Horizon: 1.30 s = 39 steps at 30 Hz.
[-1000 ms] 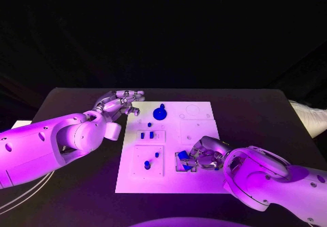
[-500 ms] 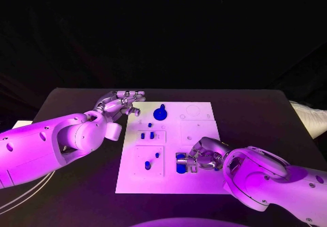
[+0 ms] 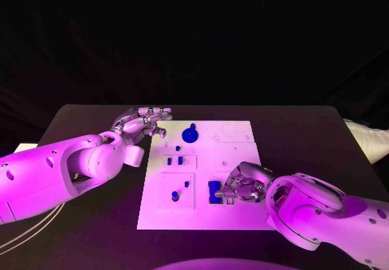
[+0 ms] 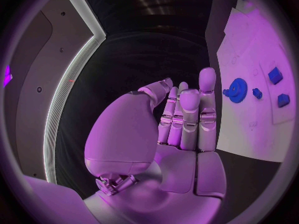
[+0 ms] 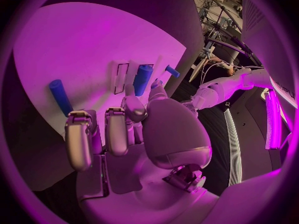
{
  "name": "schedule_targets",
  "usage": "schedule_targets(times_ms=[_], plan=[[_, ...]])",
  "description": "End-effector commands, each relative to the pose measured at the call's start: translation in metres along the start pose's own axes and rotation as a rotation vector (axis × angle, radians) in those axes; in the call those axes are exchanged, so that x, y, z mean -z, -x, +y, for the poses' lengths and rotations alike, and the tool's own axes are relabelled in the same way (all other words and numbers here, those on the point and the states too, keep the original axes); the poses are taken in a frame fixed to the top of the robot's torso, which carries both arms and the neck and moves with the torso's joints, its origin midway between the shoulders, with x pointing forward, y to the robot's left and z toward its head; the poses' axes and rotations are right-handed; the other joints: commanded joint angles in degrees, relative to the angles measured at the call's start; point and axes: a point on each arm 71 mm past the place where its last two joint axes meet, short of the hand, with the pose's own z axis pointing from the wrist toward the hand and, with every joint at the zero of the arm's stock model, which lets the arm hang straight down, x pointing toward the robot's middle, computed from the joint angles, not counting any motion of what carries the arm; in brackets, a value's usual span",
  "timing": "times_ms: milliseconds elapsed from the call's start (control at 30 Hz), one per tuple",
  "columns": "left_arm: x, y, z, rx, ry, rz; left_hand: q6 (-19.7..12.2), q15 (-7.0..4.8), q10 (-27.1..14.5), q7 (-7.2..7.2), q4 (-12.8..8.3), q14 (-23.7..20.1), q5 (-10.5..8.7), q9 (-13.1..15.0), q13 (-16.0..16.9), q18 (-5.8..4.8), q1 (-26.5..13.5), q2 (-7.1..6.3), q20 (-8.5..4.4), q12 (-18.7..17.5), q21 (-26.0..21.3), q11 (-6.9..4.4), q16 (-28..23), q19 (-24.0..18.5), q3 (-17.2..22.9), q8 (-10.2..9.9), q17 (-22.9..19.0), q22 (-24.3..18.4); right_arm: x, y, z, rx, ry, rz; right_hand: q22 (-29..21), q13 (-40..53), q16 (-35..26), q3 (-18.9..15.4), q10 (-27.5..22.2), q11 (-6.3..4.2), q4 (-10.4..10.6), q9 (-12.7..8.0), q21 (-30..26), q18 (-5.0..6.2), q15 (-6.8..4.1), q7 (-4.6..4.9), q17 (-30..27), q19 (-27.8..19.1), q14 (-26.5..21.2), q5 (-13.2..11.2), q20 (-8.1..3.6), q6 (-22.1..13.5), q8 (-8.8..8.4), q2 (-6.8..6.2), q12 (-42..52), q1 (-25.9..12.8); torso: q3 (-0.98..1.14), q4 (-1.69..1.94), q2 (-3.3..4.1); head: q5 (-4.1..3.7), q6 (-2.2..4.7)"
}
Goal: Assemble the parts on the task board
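The white task board [image 3: 235,157] lies mid-table. My right hand [image 3: 242,188] hovers over its near right part with fingers curled, fingertips beside a long blue block [image 3: 215,191] that lies flat on the board. In the right wrist view the right hand [image 5: 118,129] holds nothing, and the blue block [image 5: 60,95] lies just past its fingertips. My left hand [image 3: 143,124] hovers at the board's far left corner, fingers straight, empty. A blue gear [image 3: 190,134] stands near it; the left wrist view shows the left hand [image 4: 181,119] and the gear [image 4: 236,90].
Two small blue pegs [image 3: 175,161] stand in the board's left middle panel. Two more blue pieces [image 3: 175,196] sit in the near left panel. A small white object [image 3: 24,148] lies at the table's left edge. The black table [image 3: 308,129] surrounds the board.
The blue block under my right hand went from tilted to lying flat on the board, and the fingers came off it. The left hand has not moved.
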Motion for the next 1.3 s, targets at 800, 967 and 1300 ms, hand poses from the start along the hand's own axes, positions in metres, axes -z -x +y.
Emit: schedule_targets(times_ms=[800, 967, 1300], plan=[[0.001, 0.000, 0.000, 0.008, -0.004, 0.013, 0.0, 0.04, -0.2, -0.14, 0.0, -0.5, -0.25, 0.0, 0.1, 0.87, 0.2, 0.55, 0.04, 0.4, -0.4, -0.07, -0.3, -0.4, -0.3, 0.3, -0.1, -0.1, 0.025, 0.030, -0.038, 0.028, -0.052, -0.097, 12.1, 1.1, 0.4, 0.3, 1.1, 0.32, 0.1, -0.1, 0.6, -0.73, 0.37, 0.74, 0.7, 3.7, 3.3, 8.1, 0.16, -2.5, -2.31, 3.21, 0.8, 4.6, -0.08, -0.30, -0.06, -1.37, 0.33], [0.001, 0.001, 0.000, 0.008, -0.004, 0.013, 0.0, 0.04, -0.2, -0.14, 0.0, -0.5, -0.25, 0.0, 0.1, 0.87, 0.2, 0.55, 0.04, 0.4, -0.4, -0.07, -0.3, -0.4, -0.3, 0.3, -0.1, -0.1, 0.032, 0.039, -0.055, 0.108, -0.088, -0.119, 12.0, 1.0, 0.4, 0.6, 0.9, 0.50, 0.0, -1.0, 0.6, -0.73, 0.52, 0.95, 0.7, 3.7, 3.2, 9.6, 0.33, -2.5, -3.40, 3.70, 0.4, 5.8, -0.04, -0.41, -0.06, -1.82, 0.43], [0.001, 0.001, 0.000, 0.009, -0.001, 0.016, 0.0, 0.04, -0.2, -0.14, 0.0, -0.5, -0.25, 0.0, 0.1, 0.87, 0.2, 0.55, 0.04, 0.4, -0.4, -0.07, -0.3, -0.4, -0.3, 0.3, -0.1, -0.1, 0.032, 0.043, -0.072, 0.241, -0.157, -0.101, 12.2, 1.2, 0.5, -1.0, 1.2, 0.41, 1.7, -1.9, 0.7, -0.76, 0.52, 0.73, 0.9, 3.8, 3.3, 8.0, 0.44, -0.3, -4.11, 3.03, 0.4, 4.7, -0.03, -0.18, -0.04, -2.66, 0.38]])
